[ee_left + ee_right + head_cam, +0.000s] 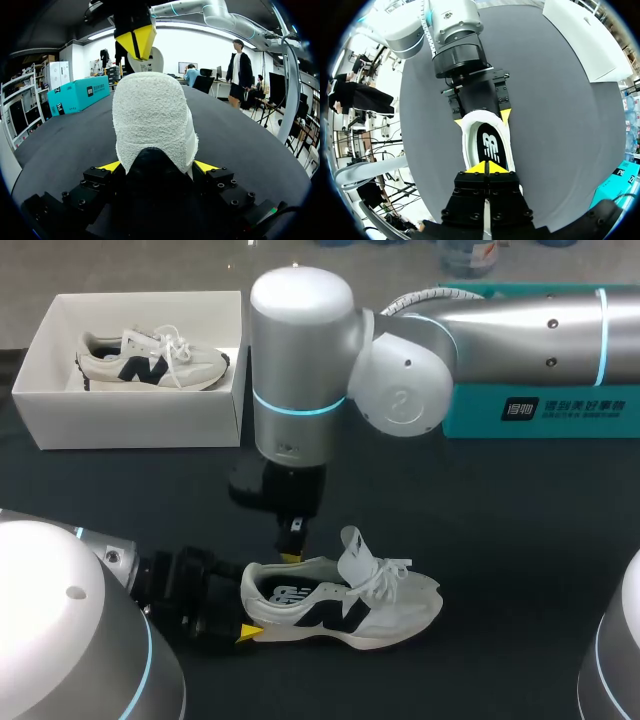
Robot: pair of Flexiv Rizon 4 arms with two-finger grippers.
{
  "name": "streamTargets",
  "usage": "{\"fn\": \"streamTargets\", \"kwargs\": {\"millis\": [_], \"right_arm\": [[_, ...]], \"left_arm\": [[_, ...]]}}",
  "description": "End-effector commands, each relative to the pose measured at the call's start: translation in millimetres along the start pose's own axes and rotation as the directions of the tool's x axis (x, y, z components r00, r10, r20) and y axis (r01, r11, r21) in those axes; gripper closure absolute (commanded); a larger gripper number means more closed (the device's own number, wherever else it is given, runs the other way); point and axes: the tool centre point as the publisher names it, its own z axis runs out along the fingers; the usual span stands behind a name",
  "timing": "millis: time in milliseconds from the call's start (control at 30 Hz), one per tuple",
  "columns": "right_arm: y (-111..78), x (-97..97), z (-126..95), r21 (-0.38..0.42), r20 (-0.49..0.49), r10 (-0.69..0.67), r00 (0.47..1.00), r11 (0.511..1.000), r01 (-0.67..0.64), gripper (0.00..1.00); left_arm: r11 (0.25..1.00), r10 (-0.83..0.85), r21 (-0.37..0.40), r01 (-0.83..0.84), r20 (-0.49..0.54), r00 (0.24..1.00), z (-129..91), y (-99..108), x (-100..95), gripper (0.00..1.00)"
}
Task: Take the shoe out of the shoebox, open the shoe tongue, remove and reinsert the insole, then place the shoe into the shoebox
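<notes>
A white shoe (385, 615) with a dark side letter lies on its sole on the black table, toe to the right and tongue (355, 552) raised. My left gripper (158, 167) holds its heel (150, 115), one yellow finger on each side. In the right wrist view those fingers (505, 116) flank the heel. The dark insole (490, 145) lies inside the shoe's opening. My right gripper (291, 552) points straight down over that opening, its yellow tips pressed together (487, 169) well above the insole near the tongue end. They do not touch it.
An open white shoebox (130, 420) stands at the back left with a second, matching shoe (150, 360) in it. A teal box (540, 410) stands at the back right, partly behind my right arm. Bare black table lies to the right of the shoe.
</notes>
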Motion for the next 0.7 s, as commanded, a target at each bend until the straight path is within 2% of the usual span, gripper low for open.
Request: {"fn": "streamTargets", "kwargs": {"millis": [33, 400, 700], "right_arm": [[-6.0, 0.0, 14.3, -0.022, -0.008, 0.002, 1.0, 1.0, -0.002, 1.0], [-10.7, -7.1, 36.9, -0.029, 0.007, -0.01, 1.0, 1.0, 0.01, 1.0], [-12.3, -17.4, 42.2, 0.001, 0.027, -0.011, 1.0, 1.0, 0.011, 1.0]], "left_arm": [[1.0, -0.001, -0.001, 0.001, -0.001, 1.0, 0.6, 7.0, -0.7, 1.0], [1.0, -0.001, -0.001, 0.001, -0.001, 1.0, 0.6, 7.0, -0.7, 1.0], [1.0, -0.001, -0.001, 0.001, -0.001, 1.0, 0.6, 7.0, -0.7, 1.0]]}}
